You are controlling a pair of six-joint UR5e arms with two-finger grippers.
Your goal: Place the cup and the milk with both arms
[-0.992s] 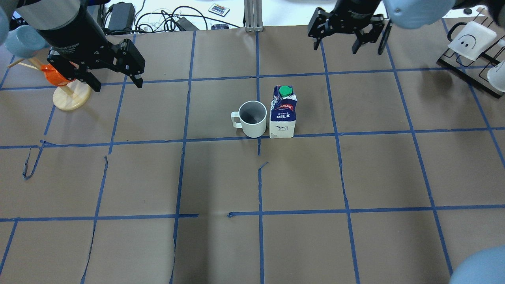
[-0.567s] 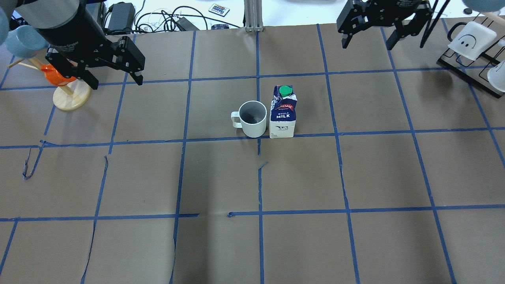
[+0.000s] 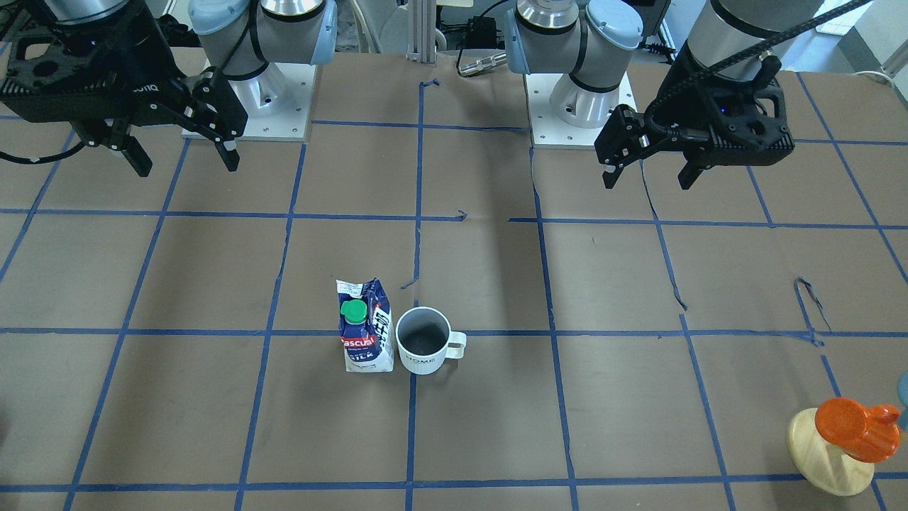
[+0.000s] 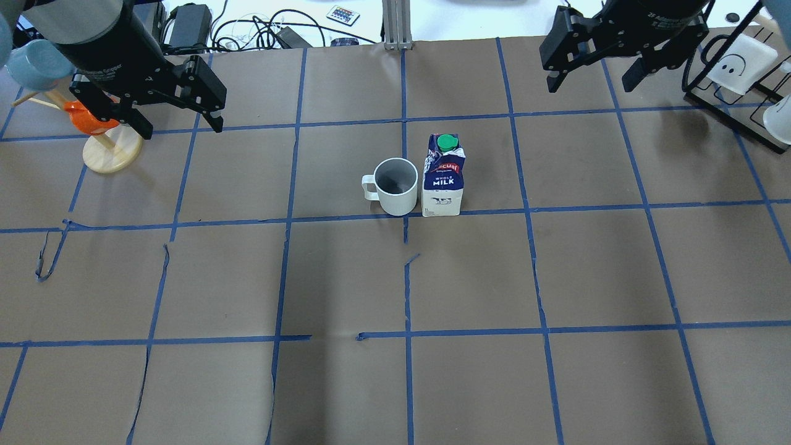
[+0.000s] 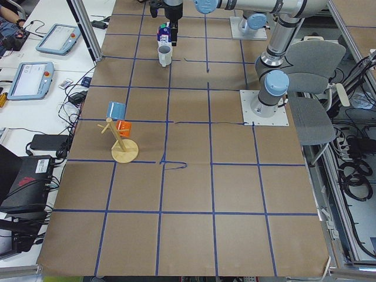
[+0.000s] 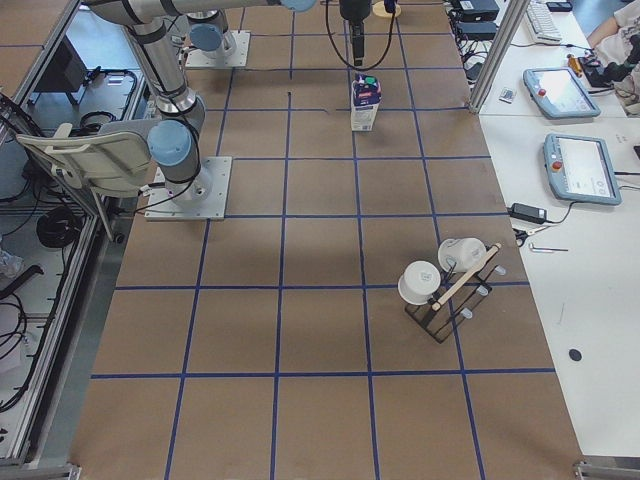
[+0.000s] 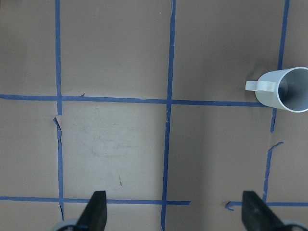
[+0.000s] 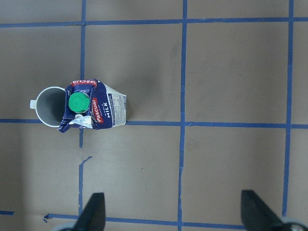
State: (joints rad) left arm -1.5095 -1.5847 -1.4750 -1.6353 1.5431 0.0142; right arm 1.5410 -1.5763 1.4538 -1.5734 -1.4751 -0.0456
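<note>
The white cup (image 4: 395, 185) stands upright near the table's middle, handle pointing to the robot's left. The milk (image 4: 443, 179) stands upright right beside it, on the robot's right; I cannot tell if they touch. Both show in the front view, cup (image 3: 423, 341) and milk (image 3: 365, 333). My left gripper (image 4: 181, 127) is open and empty, high above the table, far to the left of the cup (image 7: 286, 89). My right gripper (image 4: 589, 83) is open and empty, high, beyond and to the right of the milk (image 8: 94, 110).
A wooden mug tree (image 4: 111, 148) with an orange and a blue cup stands at the far left, under my left arm. A black wire rack (image 4: 741, 68) with white mugs stands at the far right. Cables and a remote lie past the far edge.
My right gripper has moved to the right, farther from the milk. My left gripper has barely moved. Cup and milk have not moved.
</note>
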